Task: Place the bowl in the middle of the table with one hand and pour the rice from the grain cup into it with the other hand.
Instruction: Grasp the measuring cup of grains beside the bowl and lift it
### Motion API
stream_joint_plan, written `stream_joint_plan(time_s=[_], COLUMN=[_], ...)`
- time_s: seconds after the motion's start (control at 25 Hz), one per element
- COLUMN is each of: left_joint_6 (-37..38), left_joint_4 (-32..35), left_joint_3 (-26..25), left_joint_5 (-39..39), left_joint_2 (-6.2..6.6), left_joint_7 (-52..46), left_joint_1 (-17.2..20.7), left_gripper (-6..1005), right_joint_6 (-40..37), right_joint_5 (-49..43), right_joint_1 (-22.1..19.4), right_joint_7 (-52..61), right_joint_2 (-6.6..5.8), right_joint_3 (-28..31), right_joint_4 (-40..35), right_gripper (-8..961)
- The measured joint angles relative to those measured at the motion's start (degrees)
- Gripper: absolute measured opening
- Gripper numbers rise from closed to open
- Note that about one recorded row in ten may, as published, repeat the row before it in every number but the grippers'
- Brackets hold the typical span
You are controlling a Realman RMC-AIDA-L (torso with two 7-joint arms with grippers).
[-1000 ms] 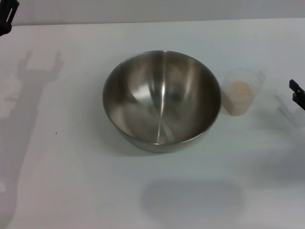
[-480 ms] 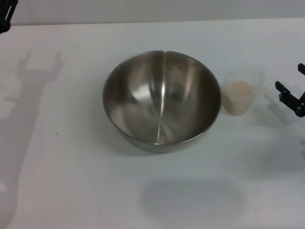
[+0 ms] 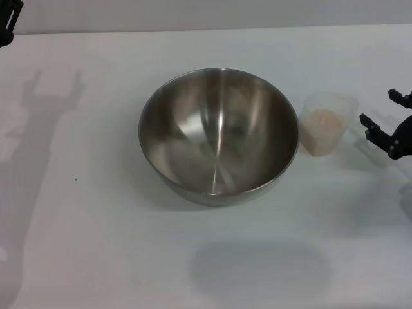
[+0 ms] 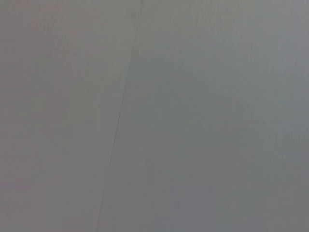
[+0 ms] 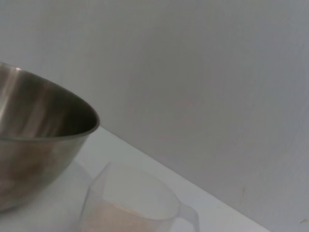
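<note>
**Right gripper beside the cup of rice**

The big shiny bowl (image 3: 218, 134) is sitting upright in the middle of the white table (image 3: 96, 244). Nothing is lying inside the bowl. The small clear grain cup (image 3: 326, 122) is standing upright just to the right of the bowl, very close to its rim, though I cannot tell if the two are touching. The pale rice (image 3: 321, 118) is resting inside the cup, filling the lower part.

The right gripper (image 3: 386, 122) is hovering near the cup, on the side away from the bowl. Its black fingers (image 3: 369, 122) are spread wide apart and pointing toward the cup. They are holding nothing and are not touching the cup.

The left gripper (image 3: 8, 19) is waiting far from the bowl, up at the far left corner of the table. Only a small dark piece of it is showing, so I cannot tell how it is set.

From the right wrist camera, the bowl's rim (image 5: 58, 116) and the cup (image 5: 140, 203) are showing close up, side by side.
</note>
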Motion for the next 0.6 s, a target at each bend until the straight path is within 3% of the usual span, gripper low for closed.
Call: stream_joint_plan(time_s=[0.6], left_joint_6=[1.14], left_joint_4=[0.04], left_joint_3=[0.19], left_joint_5=[-0.17], left_joint_2=[0.00], left_joint_7=[0.00], left_joint_1=[0.47], left_gripper=[862], right_joint_6=[0.97], right_joint_5=[0.29], right_joint_1=[1.02], right_joint_7=[0.69], right_joint_2=[-0.01], right_joint_3=[0.01], right_joint_4=[0.29], right_gripper=[663])
